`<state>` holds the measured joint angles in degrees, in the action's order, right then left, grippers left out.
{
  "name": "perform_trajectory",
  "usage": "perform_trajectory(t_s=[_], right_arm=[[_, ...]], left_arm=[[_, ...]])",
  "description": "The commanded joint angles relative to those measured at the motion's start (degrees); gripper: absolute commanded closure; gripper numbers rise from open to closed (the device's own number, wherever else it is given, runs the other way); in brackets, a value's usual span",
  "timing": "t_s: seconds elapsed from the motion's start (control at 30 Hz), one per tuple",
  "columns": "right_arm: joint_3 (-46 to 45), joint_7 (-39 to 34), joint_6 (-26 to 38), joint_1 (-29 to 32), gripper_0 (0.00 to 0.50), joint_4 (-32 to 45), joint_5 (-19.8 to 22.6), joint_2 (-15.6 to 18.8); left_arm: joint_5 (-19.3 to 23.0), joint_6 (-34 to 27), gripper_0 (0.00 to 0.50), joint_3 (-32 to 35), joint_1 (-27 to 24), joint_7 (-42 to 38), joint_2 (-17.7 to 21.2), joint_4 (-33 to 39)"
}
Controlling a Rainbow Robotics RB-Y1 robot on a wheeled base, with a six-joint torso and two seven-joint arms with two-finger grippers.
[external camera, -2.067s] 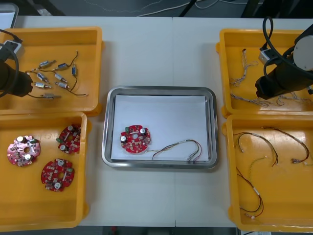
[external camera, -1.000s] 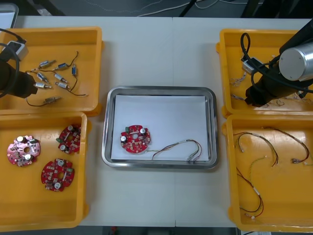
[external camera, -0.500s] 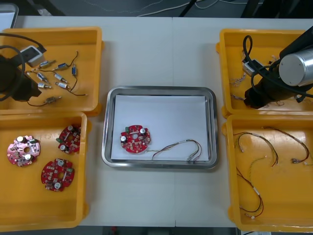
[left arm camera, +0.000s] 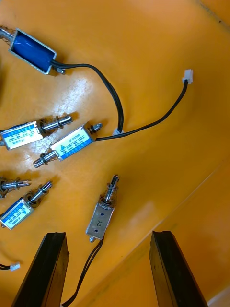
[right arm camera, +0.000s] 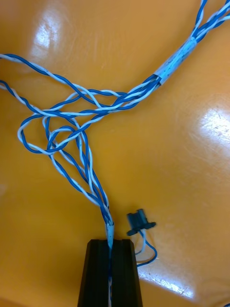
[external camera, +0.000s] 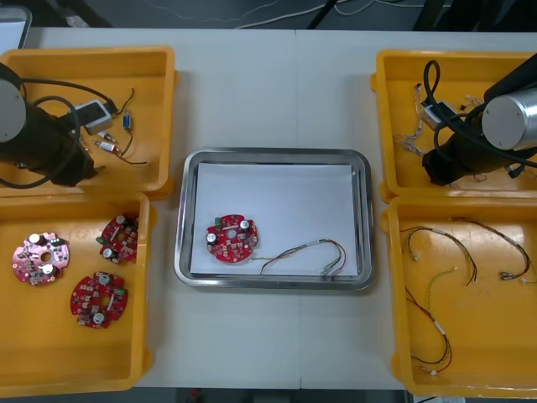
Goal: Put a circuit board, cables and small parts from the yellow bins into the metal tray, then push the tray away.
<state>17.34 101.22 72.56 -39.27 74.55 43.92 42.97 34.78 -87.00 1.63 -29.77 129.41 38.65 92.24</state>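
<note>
Since 2.1 s ago, the left arm has swung from the outer edge of its yellow bin (external camera: 159,59) inward over the small metal parts. The right arm has shifted toward the inner side of its own bin (external camera: 386,63).

**Left claw** (left arm camera: 108,236): fully open, holding nothing. 1 small metal part (left arm camera: 102,218) lies on the bin floor between the 2 fingers, level with their tips and touching neither. Further parts lie ahead of the claw and outside 1 finger.

**Right claw** (right arm camera: 110,242): closed, with the 2 fingers almost together. A strand of the twisted blue and white cable (right arm camera: 72,115) is pinched between the tips. The rest of the bundle runs ahead of the claw across the bin floor. A small dark connector (right arm camera: 140,221) lies just beside 1 finger, outside the grip.

**Task status**
- Done: 1 round red circuit board (external camera: 232,238) and 1 thin cable (external camera: 306,253) lie in the metal tray (external camera: 273,154), which stands on the tabletop (external camera: 277,92) between the 2 arms.
- In hand: the twisted cable is gripped but remains in its bin. The small metal part is lined up but not gripped.
- Left: close on the part, carry both items to the tray, then push the tray away. The task is judged roughly half complete.
</note>
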Motion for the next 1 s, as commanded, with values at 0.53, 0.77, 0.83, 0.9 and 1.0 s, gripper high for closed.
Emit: perform_trajectory(t_s=[0.53, 0.77, 0.83, 0.9, 1.0], right_arm=[[-9.35, -1.91, 7.86, -2.3, 0.5, 1.74, 0.29, 2.47], [-12.86, -2.17, 7.86, -2.65, 0.5, 1.74, 0.37, 3.08], [-13.92, -2.34, 7.77, -2.83, 0.5, 1.74, 0.37, 3.26], [-15.24, -2.52, 7.77, -2.91, 0.5, 1.74, -0.07, 3.35], [-16.47, -2.96, 7.42, -2.83, 0.5, 1.74, -1.03, 3.35]], left_arm=[[-0.24, 4.03, 0.0, 1.45, -0.29, 10.6, -0.86, -4.53], [0.03, 4.39, 0.0, 1.27, -1.08, 11.48, -0.86, -6.55], [0.03, 4.47, 0.0, 1.01, -1.34, 11.57, -0.86, -6.99], [-0.06, 4.74, 0.0, 0.74, -1.69, 11.74, -0.86, -7.52], [-0.06, 5.35, 0.0, 0.31, -2.4, 11.92, -0.86, -8.92]])
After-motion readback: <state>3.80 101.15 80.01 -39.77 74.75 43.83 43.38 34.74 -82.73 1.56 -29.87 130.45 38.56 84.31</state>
